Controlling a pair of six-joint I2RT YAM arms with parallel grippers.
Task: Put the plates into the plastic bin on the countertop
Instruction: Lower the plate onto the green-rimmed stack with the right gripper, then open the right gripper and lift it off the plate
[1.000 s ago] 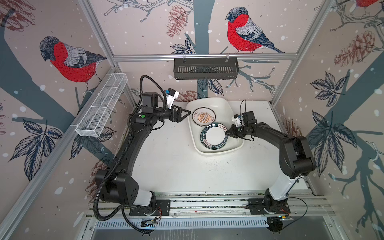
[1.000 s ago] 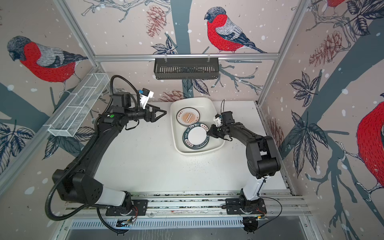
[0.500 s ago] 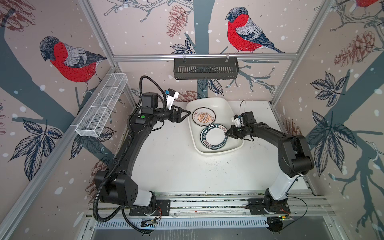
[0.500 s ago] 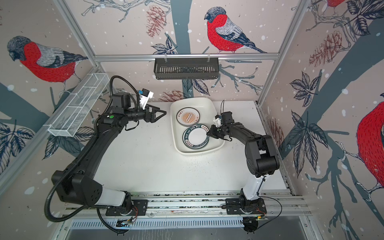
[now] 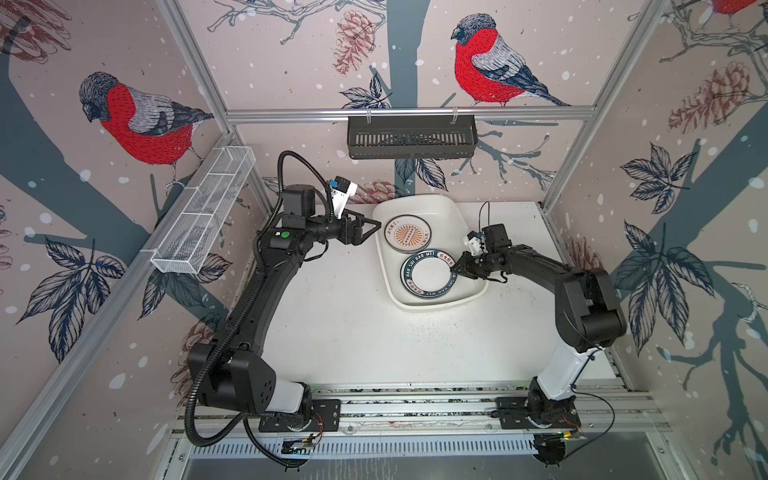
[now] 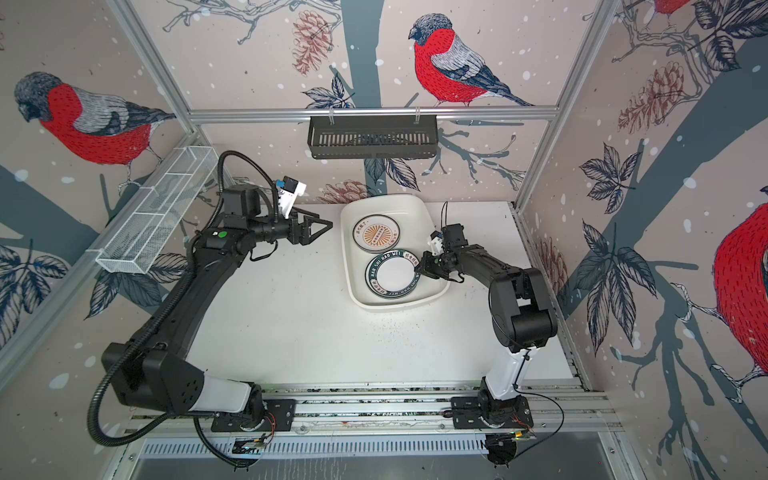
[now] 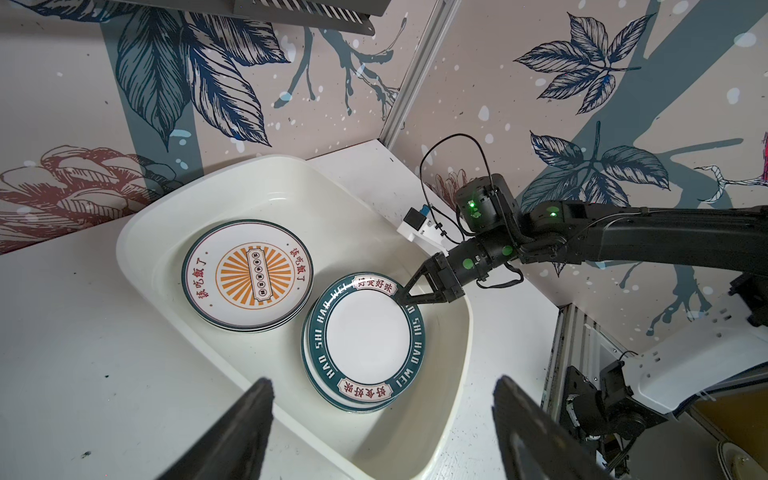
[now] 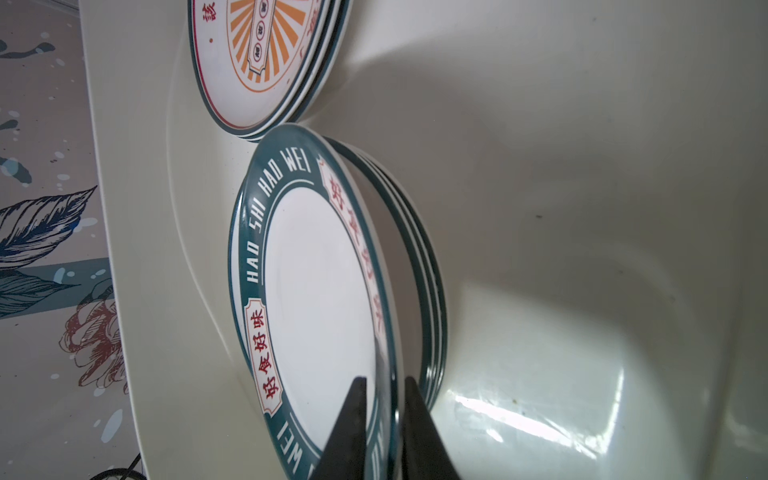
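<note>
The plastic bin (image 5: 415, 199) (image 6: 382, 198) (image 7: 137, 232) stands at the back of the countertop (image 5: 353, 332), right of the middle. Inside it are two stacks of plates. An orange sunburst plate (image 5: 407, 235) (image 6: 376, 234) (image 7: 249, 274) (image 8: 257, 50) tops the far stack. A teal-rimmed plate (image 5: 428, 278) (image 6: 392, 274) (image 7: 368, 332) (image 8: 316, 291) tops the near one, slightly askew. My right gripper (image 5: 455, 268) (image 6: 419, 269) (image 7: 401, 297) (image 8: 384, 384) is shut on that plate's rim, one finger above and one below. My left gripper (image 5: 376, 226) (image 6: 328, 226) (image 7: 382, 384) hovers open and empty beside the bin's left rim.
A black slotted basket (image 5: 411, 137) hangs on the back rail above the bin. A white wire-mesh tray (image 5: 203, 216) is fixed along the left wall. Aluminium rails and both arm bases run along the front edge.
My right gripper has stayed in about the same place with the teal-rimmed plate, still over the near stack. The left arm has stayed still.
</note>
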